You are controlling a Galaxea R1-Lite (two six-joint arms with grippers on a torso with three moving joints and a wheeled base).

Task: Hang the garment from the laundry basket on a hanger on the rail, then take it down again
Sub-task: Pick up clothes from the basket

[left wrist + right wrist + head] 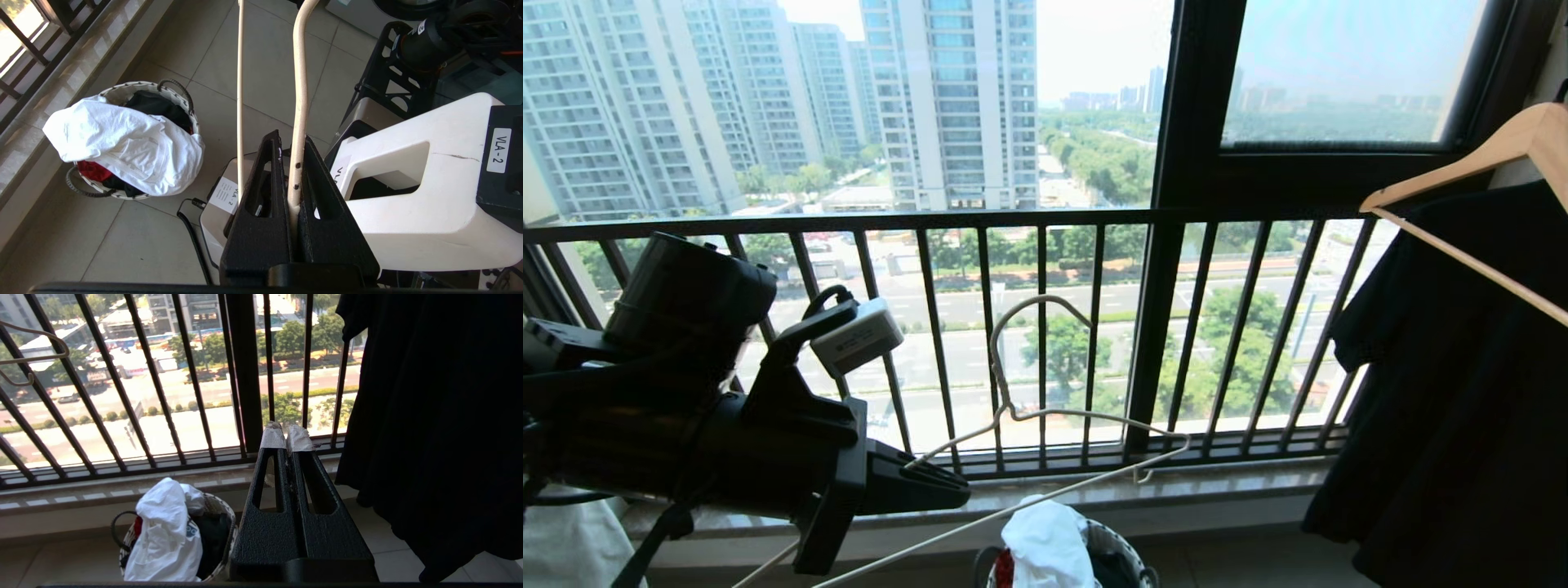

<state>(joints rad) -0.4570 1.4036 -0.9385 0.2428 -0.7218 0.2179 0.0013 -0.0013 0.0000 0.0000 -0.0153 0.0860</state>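
The white garment (1045,543) lies heaped over the rim of the small round laundry basket (1123,545) on the tiled floor, below the window sill. My left gripper (960,488) is shut on one shoulder end of the cream wire hanger (1006,402), which it holds up in front of the balcony bars with the hook uppermost. In the left wrist view the hanger's wire (300,102) runs between the closed black fingers of the left gripper (292,141), with the garment (126,143) and basket (135,85) off to one side below. My right gripper (286,430) is shut and empty, held up away from the garment (167,535). The rail is out of view.
A black garment (1462,392) hangs on a thick wooden hanger (1462,163) at the right. The dark balcony railing (1045,220) and a stone sill (1217,490) close off the far side. My white base (429,204) stands beside the basket.
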